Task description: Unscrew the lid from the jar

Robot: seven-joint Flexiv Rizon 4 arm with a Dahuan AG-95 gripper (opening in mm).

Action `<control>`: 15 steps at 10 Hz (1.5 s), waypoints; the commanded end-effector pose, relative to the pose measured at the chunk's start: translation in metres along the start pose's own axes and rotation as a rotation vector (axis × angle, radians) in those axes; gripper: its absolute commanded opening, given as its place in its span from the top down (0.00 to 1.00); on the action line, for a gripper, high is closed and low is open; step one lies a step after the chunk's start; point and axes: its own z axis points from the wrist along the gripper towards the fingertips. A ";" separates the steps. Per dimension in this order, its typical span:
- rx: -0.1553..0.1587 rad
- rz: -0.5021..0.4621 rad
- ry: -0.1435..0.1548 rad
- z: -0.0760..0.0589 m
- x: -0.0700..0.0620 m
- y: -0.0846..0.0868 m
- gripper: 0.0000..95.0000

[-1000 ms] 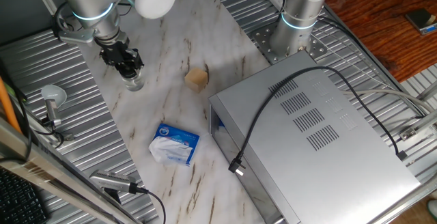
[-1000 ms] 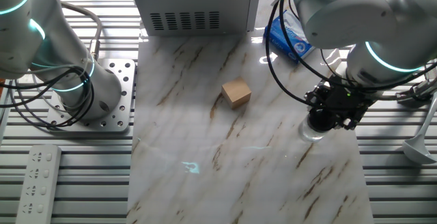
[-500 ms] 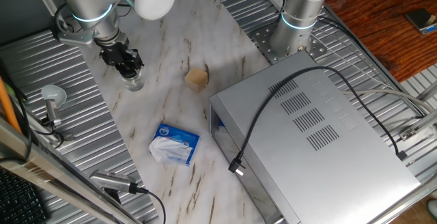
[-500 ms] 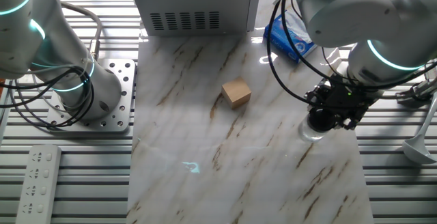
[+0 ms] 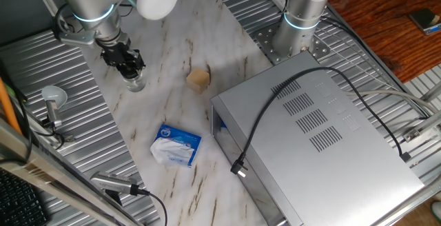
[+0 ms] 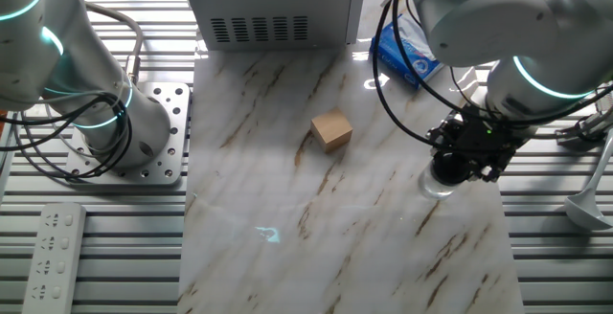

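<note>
while the gripper [image 5: 129, 66] sits down over the jar [image 5: 136, 83] at the upper left of one fixed view, almost nothing differs from the frames half a second and one second back; the black head stays in place, with at most a slight turn about its own axis; the lid [image 6: 458, 168] is hidden under the fingers, so whether they are clamped on it cannot be told; in the other fixed view the jar [image 6: 437, 184] shows as clear glass at right of centre, upright on the marble table [image 6: 316, 228], with the gripper [image 6: 466, 161] directly above; the tan cube [image 5: 198, 80] and blue-and-white packet [image 5: 176, 145] lie well apart, unmoved; judged from this stillness, the unscrewing is under way or pausing, the lid not yet lifted off.
</note>
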 end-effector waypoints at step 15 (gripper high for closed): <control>0.018 -0.298 -0.013 0.006 0.000 0.000 0.40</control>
